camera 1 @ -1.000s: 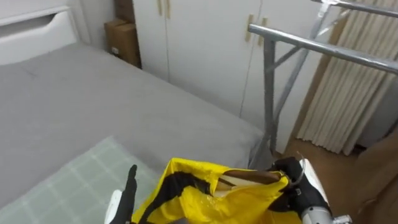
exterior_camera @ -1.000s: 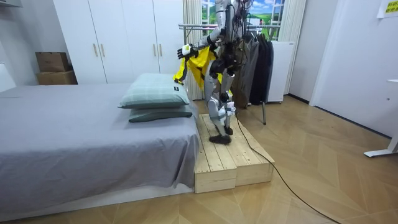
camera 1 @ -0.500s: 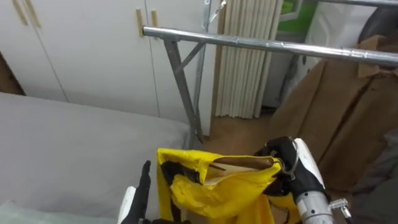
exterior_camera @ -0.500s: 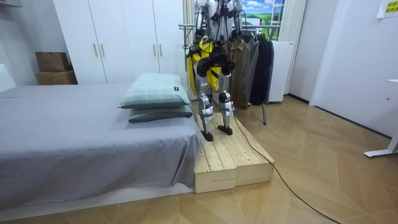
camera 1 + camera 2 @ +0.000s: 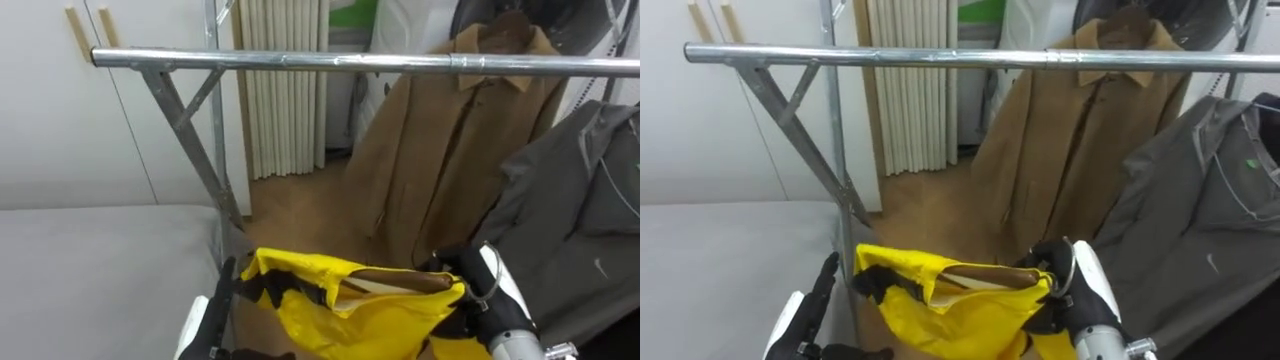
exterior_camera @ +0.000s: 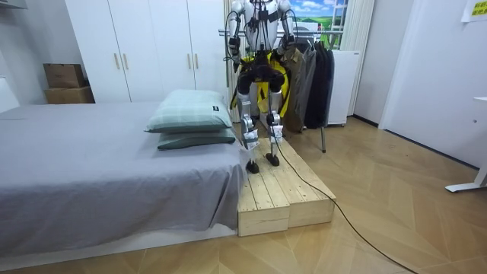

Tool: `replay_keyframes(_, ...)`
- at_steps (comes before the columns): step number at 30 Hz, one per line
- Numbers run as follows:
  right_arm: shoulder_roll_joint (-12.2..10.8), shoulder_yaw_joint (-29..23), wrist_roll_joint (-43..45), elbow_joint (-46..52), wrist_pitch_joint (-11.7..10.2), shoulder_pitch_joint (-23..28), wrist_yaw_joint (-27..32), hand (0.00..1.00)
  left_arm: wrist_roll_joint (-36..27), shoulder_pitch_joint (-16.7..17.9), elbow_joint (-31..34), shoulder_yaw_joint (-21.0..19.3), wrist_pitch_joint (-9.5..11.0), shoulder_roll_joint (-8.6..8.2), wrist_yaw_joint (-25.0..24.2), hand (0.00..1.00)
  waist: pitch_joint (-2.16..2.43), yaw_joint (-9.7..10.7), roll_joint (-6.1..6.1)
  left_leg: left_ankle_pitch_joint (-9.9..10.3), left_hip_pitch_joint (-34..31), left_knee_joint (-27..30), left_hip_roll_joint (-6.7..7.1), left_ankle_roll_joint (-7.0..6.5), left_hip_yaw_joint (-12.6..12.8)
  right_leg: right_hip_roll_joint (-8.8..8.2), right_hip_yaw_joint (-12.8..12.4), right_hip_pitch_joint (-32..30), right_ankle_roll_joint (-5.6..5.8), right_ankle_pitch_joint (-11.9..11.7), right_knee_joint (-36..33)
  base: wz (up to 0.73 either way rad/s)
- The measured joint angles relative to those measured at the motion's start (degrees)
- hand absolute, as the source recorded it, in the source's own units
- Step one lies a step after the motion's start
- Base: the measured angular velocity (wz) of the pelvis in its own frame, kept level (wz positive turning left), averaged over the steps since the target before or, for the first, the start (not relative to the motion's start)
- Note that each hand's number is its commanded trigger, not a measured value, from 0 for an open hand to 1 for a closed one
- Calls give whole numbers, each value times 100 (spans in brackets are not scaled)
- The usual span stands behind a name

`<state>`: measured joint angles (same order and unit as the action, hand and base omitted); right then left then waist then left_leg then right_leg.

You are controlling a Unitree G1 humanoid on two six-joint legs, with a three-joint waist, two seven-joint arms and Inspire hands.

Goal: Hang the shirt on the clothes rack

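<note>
The right hand (image 5: 470, 295) was curled tight round the metal hook of the wooden hanger (image 5: 400, 283). The yellow jacket (image 5: 350, 310) sat on that hanger, low down between the two hands. The left hand (image 5: 215, 315) held its fingers straight up beside the jacket's other edge and did not grip it. The rail (image 5: 330, 62) was high above both hands. On the way up the loose jacket could slip off, since only one hand was gripping. The hanger could also bump the rail and tip. A brown coat (image 5: 440, 150) hung above the right hand with a grey coat (image 5: 580, 210) beside it, crowding that side. The bare rail was above the left hand, with a slanted bar (image 5: 190, 140) under it. The bed (image 5: 90, 270) lay just past the left hand.
</note>
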<state>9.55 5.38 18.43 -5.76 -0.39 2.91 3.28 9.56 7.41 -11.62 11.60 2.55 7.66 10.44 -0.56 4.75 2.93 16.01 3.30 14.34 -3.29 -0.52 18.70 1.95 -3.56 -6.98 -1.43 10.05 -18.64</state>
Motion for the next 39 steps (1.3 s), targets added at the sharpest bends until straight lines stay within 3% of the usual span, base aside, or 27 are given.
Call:
replay_keyframes(4, 33, -4, 60, 9, 48, -23, -49, 100, -42, -5, 2, -17, 0, 25, -45, 0, 11, -62, 72, -1, 33, -52, -3, 1, -15, 8, 217, 11, -27, -16, 9, 2)
replay_keyframes(14, 181, -168, 289, 133, 48, -126, -167, 100, -25, -24, 115, -146, 0, 17, -162, 0, -1, -279, 193, -50, 131, -204, -11, 71, -72, 19, 326, 122, -96, -66, 210, 2)
replay_keyframes(20, 184, -359, 441, 523, 48, -125, -193, 100, -12, 25, 388, -350, 3, 43, -240, 0, 8, -407, 208, -56, 139, -213, -19, 75, -180, 10, 448, 203, -98, -68, 296, 10)
replay_keyframes(30, 200, -356, 401, 658, 49, -153, -226, 100, 3, 120, 389, -338, 1, -1, -246, 0, 19, -620, 222, -59, 156, -230, -48, 81, -341, 16, 608, 359, -113, -77, 408, 6)
replay_keyframes(39, 418, -349, 140, 603, 175, -443, -528, 100, 3, 146, 386, -347, -10, 111, -224, 0, 7, -689, 250, -81, 251, -359, -98, 118, -490, 16, 831, 508, -117, -79, 512, 9)
